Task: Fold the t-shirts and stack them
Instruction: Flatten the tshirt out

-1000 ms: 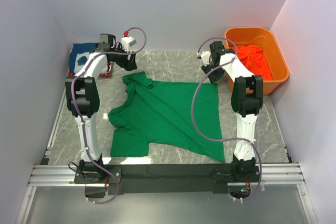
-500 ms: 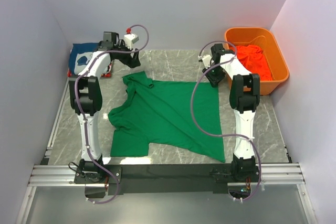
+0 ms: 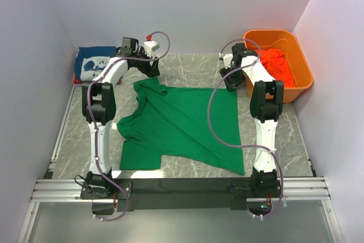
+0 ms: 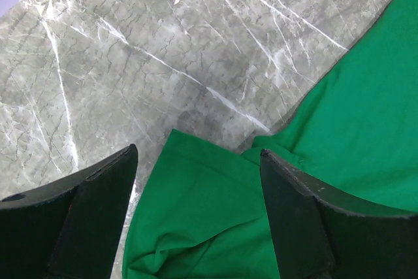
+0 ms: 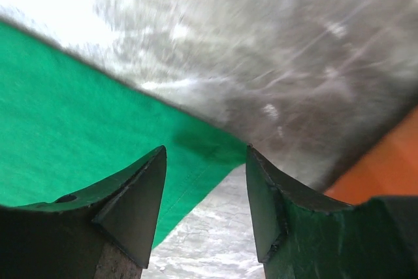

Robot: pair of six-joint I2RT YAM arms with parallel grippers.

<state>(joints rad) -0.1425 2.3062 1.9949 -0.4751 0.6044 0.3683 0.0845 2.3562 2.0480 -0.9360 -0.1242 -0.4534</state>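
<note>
Looking down, top camera, left claw [image 3: 152, 71]: jaws spread, nothing between them; it hangs over the far left end of the green t-shirt [image 3: 182, 126], by the bunched collar and sleeve.
Top camera, right claw [image 3: 229, 81]: jaws parted, nothing held; it hangs at the shirt's far right corner.
Top camera, green t-shirt: lies spread on the table [image 3: 187, 66], reaching from under both claws back toward the arm bases, left sleeve rumpled.
Top camera, dark blue t-shirt [image 3: 94, 64]: folded, white print up, to the outer side of the left claw and well apart from it.
Top camera, red cloth [image 3: 77, 78]: a thin edge showing under the blue one.
Top camera, orange-red t-shirt [image 3: 276, 64]: heaped in the orange bin [image 3: 301, 83], to the outer side of the right claw.

Left wrist camera, left claw [image 4: 196, 161]: both fingers [image 4: 98, 213] wide apart, gripping nothing.
Left wrist camera, green t-shirt [image 4: 366, 129]: a folded flap lies below the gap between the fingers; more cloth runs off past the right finger.
Left wrist camera, table [image 4: 163, 44]: bare marble ahead of the tips.

Right wrist camera, right claw [image 5: 206, 155]: open, empty; picture blurred.
Right wrist camera, green t-shirt [image 5: 78, 115]: its corner ends just under the gap, the cloth spreading out past the left finger.
Right wrist camera, orange bin [image 5: 385, 161]: beside the right finger.
</note>
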